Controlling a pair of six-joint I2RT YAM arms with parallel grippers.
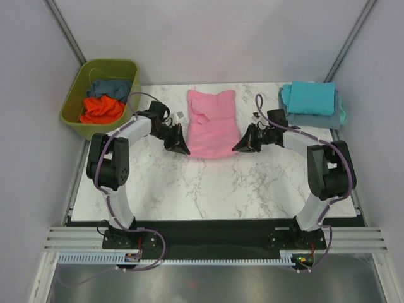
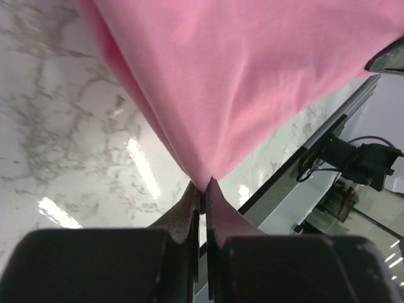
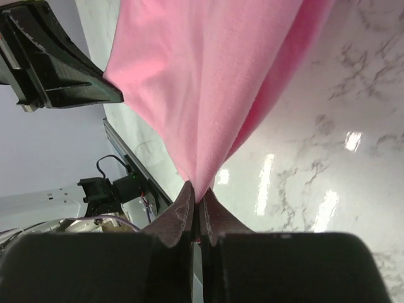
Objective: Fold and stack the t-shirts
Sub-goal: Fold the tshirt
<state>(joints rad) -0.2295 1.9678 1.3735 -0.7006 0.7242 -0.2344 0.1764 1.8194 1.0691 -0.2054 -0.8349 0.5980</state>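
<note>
**Top external view.**
- Light pink t-shirt (image 1: 211, 123): lies partly folded at the centre-far part of the marble table (image 1: 208, 189).
- Left gripper (image 1: 183, 150): at the shirt's near left corner.
- Right gripper (image 1: 238, 147): at the near right corner.
- Turquoise t-shirt (image 1: 309, 98): folded, at the far right corner of the table.
- Olive-green tub (image 1: 74, 117): off the far left corner. It holds an orange t-shirt (image 1: 101, 110) and a slate blue t-shirt (image 1: 110, 87), both crumpled.

**Left wrist view.**
- Left gripper (image 2: 203, 186): fingers pressed together, pinching a corner of the light pink t-shirt (image 2: 240, 76). The cloth fans upward from the grip above the marble table (image 2: 63, 126).

**Right wrist view.**
- Right gripper (image 3: 196, 192): fingers pressed together on the other near corner of the light pink t-shirt (image 3: 202, 82).
- Left gripper (image 3: 57, 69): visible beyond the cloth.
</note>
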